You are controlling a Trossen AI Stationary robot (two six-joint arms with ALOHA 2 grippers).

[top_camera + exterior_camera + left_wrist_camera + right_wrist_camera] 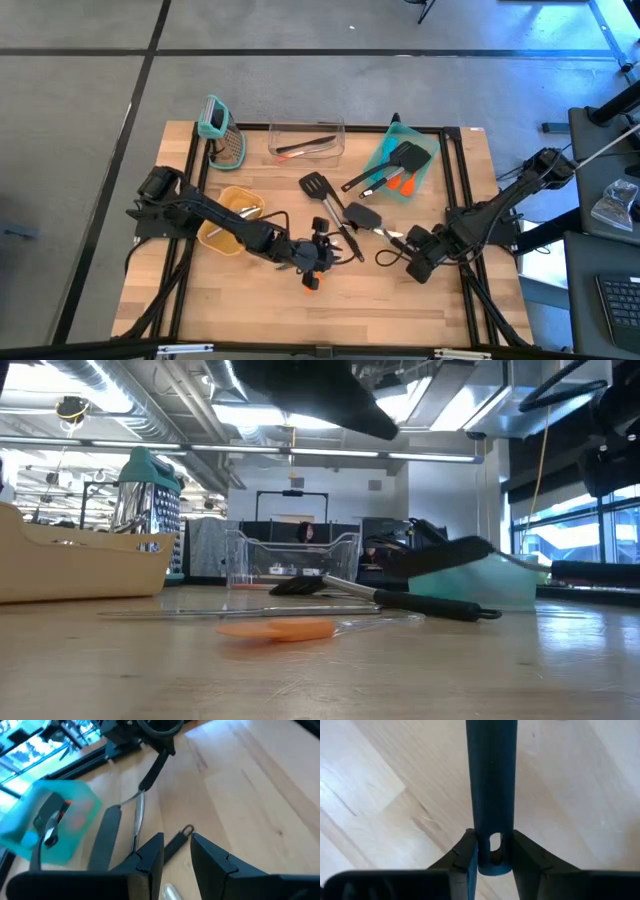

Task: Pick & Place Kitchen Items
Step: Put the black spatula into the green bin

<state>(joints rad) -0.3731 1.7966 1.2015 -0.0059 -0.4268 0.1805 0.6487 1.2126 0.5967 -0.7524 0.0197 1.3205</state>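
A: What's in the teal tray [384, 152]?
B: Black and orange utensils.
A: Grippers?
B: Near it, right gripper [492, 861] clamps a dark spatula handle [491, 780]; left gripper [176, 851] is apart over the wooden counter [250, 310].

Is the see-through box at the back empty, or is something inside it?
Not empty. The clear box at the table's back edge holds a thin utensil with a red part, lying flat inside.

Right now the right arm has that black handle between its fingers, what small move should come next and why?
Probably a short straight lift. The right end effector is closed on the end of the black handle, which looks to lie low over the wooden table. Raising it first should clear the other utensils nearby.
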